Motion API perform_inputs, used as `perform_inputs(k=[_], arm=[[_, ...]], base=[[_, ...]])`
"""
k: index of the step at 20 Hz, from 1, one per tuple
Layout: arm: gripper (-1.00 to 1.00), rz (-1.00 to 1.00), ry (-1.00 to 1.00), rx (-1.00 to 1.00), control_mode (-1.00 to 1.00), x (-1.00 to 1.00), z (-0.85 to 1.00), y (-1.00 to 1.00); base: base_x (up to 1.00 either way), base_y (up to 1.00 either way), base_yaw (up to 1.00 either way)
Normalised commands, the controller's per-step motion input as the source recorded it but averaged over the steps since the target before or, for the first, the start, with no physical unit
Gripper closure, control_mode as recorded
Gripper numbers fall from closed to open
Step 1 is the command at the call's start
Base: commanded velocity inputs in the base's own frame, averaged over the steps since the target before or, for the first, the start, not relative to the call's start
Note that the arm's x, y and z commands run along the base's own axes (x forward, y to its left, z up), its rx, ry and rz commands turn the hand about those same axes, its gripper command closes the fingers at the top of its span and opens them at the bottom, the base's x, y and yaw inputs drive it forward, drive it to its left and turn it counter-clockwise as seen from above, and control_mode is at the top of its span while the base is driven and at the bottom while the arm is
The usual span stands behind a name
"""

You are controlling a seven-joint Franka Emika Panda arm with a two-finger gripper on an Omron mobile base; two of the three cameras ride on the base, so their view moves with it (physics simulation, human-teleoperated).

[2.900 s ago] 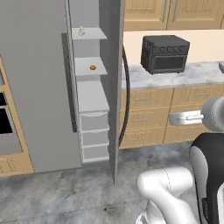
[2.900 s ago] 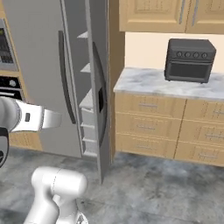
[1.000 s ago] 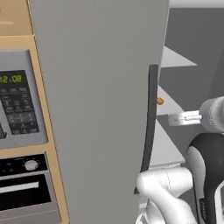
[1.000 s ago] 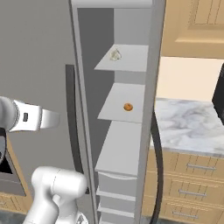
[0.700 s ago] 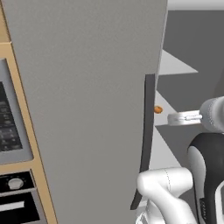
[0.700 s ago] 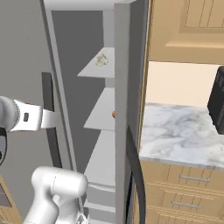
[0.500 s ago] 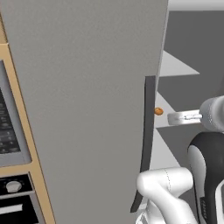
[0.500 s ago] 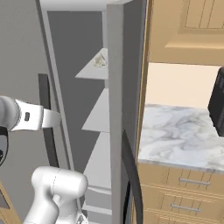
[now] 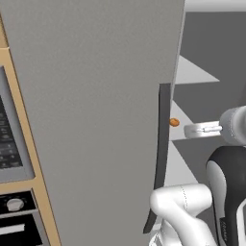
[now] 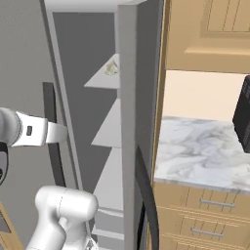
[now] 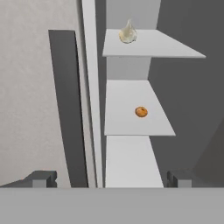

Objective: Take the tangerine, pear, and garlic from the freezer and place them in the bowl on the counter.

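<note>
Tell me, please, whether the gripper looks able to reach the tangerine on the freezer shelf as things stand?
Probably yes. The freezer stands open, the tangerine lies alone on its shelf straight ahead of the open gripper, and nothing sits between them.

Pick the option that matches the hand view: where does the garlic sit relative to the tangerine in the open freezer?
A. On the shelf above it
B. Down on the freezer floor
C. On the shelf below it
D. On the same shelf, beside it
A: the garlic rests on the upper pale shelf, and the tangerine lies on the next shelf down.
</note>
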Motion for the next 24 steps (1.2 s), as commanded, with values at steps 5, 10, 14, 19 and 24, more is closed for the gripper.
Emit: perform_inputs(k=[5, 10, 14, 19, 24], arm=[[-1.0, 0.0, 0.0, 0.0, 1.0, 0.0, 0.0, 0.0], [-1.0, -0.07, -0.01, 0.03, -1.0, 0.03, 0.29, -0.1], [-1.0, 0.0, -0.02, 0.08, -1.0, -0.01, 0.62, -0.19], [-1.0, 0.02, -0.1, 0.03, -1.0, 0.0, 0.66, 0.0], [-1.0, 0.0, -0.07, 0.0, -1.0, 0.15, 0.47, -0.05]], base=[[0.5, 0.0, -0.26], [0.07, 0.0, -0.05], [0.0, 0.0, 0.0], [0.0, 0.0, 0.0], [0.0, 0.0, 0.0]])
